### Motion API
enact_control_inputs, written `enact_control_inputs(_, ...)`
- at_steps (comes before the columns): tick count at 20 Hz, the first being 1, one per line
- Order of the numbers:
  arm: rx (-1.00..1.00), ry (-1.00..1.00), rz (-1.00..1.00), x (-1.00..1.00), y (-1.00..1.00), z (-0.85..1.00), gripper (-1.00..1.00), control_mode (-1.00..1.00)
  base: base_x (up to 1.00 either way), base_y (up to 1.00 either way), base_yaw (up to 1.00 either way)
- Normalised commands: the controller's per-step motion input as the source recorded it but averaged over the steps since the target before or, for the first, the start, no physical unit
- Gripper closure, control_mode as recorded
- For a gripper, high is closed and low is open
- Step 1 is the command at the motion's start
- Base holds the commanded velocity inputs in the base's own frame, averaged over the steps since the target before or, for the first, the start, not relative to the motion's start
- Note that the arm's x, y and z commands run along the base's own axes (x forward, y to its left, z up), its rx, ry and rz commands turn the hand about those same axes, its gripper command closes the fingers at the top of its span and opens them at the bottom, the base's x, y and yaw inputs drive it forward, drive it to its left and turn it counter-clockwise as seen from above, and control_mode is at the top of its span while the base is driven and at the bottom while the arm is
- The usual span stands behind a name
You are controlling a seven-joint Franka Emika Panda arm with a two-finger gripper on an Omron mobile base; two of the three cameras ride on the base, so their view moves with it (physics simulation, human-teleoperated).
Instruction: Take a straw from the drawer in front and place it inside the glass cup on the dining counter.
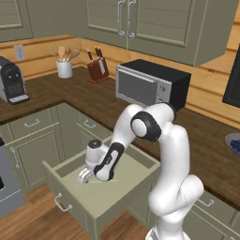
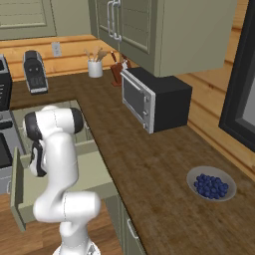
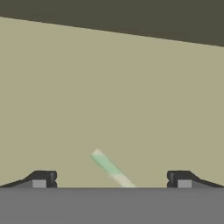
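The sage-green drawer (image 1: 122, 186) stands pulled out below the worktop, its pale inside showing; it is also seen past the arm in the right base view (image 2: 94, 172). My gripper (image 1: 84, 177) is lowered into the drawer, close over its floor, with the jaws wide open and holding nothing. In the hand view the straw (image 3: 109, 168), a thin pale greenish stick, lies slanted on the drawer floor, midway between the two fingertips of the gripper (image 3: 111, 179). The glass cup and the dining counter are out of view.
On the dark wooden worktop (image 1: 93, 101) stand a microwave (image 1: 150, 84), a knife block (image 1: 97, 68), a white crock of utensils (image 1: 64, 68) and a coffee machine (image 1: 11, 82). A bowl of blueberries (image 2: 211, 184) sits to the right. The drawer's walls enclose the hand.
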Motion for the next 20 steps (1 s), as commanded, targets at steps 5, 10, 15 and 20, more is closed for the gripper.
enact_control_inputs(5, -0.06, 0.00, 0.12, 0.23, -0.15, -0.11, -1.00, -1.00, 0.00, 0.00, 0.00)
enact_control_inputs(10, -0.06, 0.02, 0.06, -0.01, 0.00, -0.18, -1.00, -1.00, 0.00, 0.00, 0.00)
enact_control_inputs(15, 0.00, 0.03, 0.00, -0.13, 0.00, -0.12, -1.00, -1.00, 0.00, 0.00, 0.00)
enact_control_inputs(20, 0.00, 0.00, 0.01, -0.06, -0.02, -0.25, -1.00, -1.00, 0.00, 0.00, 0.00)
